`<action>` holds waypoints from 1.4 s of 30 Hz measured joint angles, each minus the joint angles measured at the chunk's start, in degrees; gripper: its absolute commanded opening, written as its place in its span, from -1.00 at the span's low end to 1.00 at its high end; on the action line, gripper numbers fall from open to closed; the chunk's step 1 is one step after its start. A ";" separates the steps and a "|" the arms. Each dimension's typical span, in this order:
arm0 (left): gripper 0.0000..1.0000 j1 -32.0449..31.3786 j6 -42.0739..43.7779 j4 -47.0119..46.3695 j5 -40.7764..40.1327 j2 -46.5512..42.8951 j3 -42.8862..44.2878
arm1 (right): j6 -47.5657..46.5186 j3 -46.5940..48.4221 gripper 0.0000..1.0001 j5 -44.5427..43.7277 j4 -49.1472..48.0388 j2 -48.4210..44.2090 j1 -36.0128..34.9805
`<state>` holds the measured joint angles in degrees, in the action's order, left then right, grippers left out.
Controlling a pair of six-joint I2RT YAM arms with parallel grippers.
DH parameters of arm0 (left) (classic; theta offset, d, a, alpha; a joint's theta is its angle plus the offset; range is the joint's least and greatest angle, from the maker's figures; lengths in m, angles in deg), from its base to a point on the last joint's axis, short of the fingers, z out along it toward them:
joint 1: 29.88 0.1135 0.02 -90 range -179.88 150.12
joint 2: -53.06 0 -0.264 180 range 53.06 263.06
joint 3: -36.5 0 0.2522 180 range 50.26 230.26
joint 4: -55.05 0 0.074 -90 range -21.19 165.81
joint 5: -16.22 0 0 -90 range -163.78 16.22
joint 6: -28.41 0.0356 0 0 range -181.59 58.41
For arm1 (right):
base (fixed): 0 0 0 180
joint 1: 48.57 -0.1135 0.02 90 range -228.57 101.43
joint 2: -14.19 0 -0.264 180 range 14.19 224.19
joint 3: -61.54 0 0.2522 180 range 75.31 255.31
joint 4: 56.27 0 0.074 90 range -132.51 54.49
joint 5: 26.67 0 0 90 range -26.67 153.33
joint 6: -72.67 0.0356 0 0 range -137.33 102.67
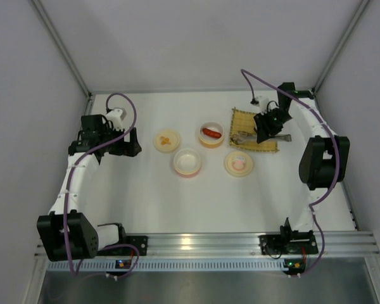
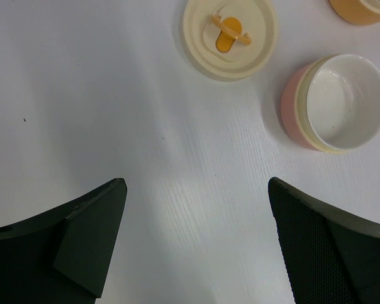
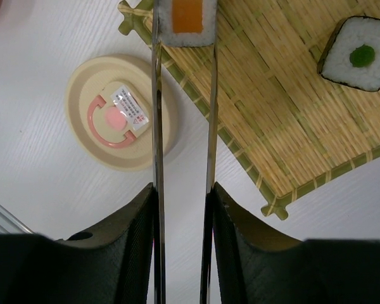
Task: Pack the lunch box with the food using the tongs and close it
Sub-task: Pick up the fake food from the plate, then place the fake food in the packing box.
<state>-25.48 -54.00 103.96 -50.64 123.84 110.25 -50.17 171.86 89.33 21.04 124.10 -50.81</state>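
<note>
My right gripper (image 3: 183, 190) is shut on the grey metal tongs (image 3: 157, 126), its fingers pressing both arms inward. The tong tips pinch a sushi roll with an orange centre (image 3: 189, 19) over the bamboo mat (image 3: 285, 107). A second roll with a green centre (image 3: 361, 54) lies on the mat. A red sausage (image 1: 211, 132) lies in the orange-rimmed bowl (image 1: 211, 144). The pink-rimmed bowl (image 2: 291, 101) is empty. Two lids lie flat: one with an orange handle (image 2: 229, 35), one with a pink handle (image 3: 120, 111). My left gripper (image 2: 196, 183) hangs open over bare table.
The white table is boxed in by grey walls on three sides. The right arm (image 1: 323, 161) stands along the right wall, the left arm (image 1: 82, 164) along the left. An aluminium rail (image 1: 196, 244) runs along the near edge.
</note>
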 measured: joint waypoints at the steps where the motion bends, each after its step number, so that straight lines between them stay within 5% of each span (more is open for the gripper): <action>1: 0.97 0.00 -0.02 0.02 0.00 0.00 0.09 | 0.00 0.07 -0.76 0.00 0.13 -0.09 0.00; 10: 0.97 0.00 -1.36 0.09 1.09 0.00 0.26 | 0.94 5.90 -0.95 0.15 2.43 -7.45 -1.36; 17: 0.97 0.11 -2.34 0.28 2.82 0.52 0.52 | 3.58 6.10 -0.92 0.20 2.10 -13.18 -13.44; 27: 0.97 1.46 -2.43 0.92 3.30 1.40 0.74 | 5.62 1.31 -0.88 -4.96 1.42 -12.74 -28.52; 42: 0.97 1.73 -2.36 0.92 3.43 1.70 0.72 | 6.10 1.31 -0.81 -8.59 -1.03 -7.17 -33.29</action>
<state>-23.75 -56.36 104.88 -47.21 125.55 110.97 -44.07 173.17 80.74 20.02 116.93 -84.10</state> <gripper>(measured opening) 0.984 0.358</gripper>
